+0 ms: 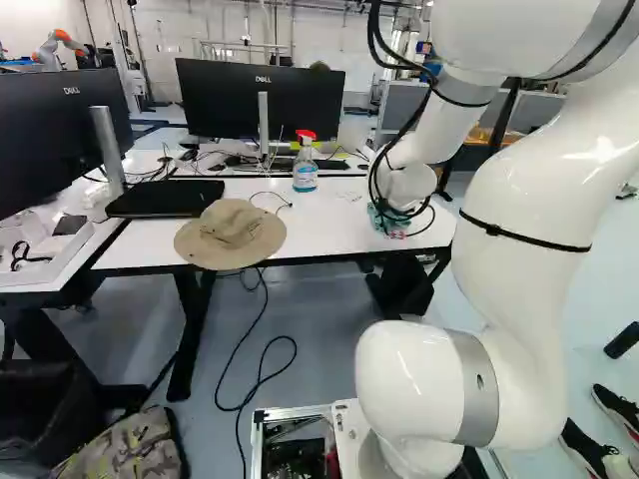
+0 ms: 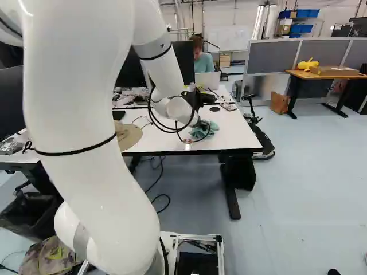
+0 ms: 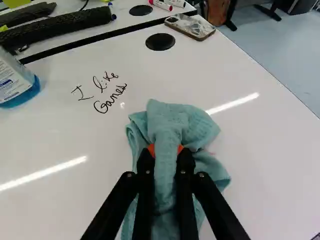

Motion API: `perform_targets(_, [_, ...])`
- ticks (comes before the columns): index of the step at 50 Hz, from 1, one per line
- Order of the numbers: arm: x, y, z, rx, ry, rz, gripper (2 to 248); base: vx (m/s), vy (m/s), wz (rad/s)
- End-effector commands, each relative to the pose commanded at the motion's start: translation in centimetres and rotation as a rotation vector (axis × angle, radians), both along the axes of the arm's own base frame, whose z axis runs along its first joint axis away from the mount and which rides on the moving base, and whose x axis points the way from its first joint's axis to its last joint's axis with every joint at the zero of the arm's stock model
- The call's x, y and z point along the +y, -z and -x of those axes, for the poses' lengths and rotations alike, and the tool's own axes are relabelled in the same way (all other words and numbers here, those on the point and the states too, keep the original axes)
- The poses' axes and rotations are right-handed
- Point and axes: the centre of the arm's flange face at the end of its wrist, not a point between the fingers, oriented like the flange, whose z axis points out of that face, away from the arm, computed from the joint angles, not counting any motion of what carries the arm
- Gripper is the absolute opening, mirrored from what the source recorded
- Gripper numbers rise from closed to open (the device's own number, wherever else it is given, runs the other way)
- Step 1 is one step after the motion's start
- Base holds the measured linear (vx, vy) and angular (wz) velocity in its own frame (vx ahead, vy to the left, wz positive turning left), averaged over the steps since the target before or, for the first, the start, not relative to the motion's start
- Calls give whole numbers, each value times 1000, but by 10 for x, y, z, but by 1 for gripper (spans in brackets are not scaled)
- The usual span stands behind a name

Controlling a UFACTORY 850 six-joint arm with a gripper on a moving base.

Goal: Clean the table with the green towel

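A wide white counter (image 3: 270, 160) lies under and around the gripper (image 3: 166, 150), and its near edge is close by, so a stroke drawn too far back toward the base could run the cloth over it. The broad-brimmed tan fabric hat (image 1: 228, 235), well off to the gripper's left, could be dragged if a pass swings that wide. The green cloth towel (image 3: 170, 120) is pinched in a bunch, the gripper's two fingers clamped on it from both sides; gathered so, it may wipe only a narrow track, or slip out if it drags hard. Were the gripper to go too low, its tips could scrape the surface. The clear spray bottle with blue liquid and a red trigger head (image 1: 306, 175), ahead and to the gripper's left, might topple if a sweep clips it, and the flat phone in a patterned case (image 3: 191, 26), farther ahead near the counter's side edge, could be pushed off. As for lettering, the black flat-screen monitor (image 1: 222, 100) carries a maker's mark and the bottle a printed label. The black handwriting (image 3: 103, 95) ahead of the gripper seems to read "I like Games", still unwiped.
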Motion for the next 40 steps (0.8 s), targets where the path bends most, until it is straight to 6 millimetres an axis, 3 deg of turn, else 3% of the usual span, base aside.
perform_targets(19, [-15,0,28,6,51,-2,49,0,0,0])
perform_targets(40, [-49,0,27,3,119,-1,49,0,0,0])
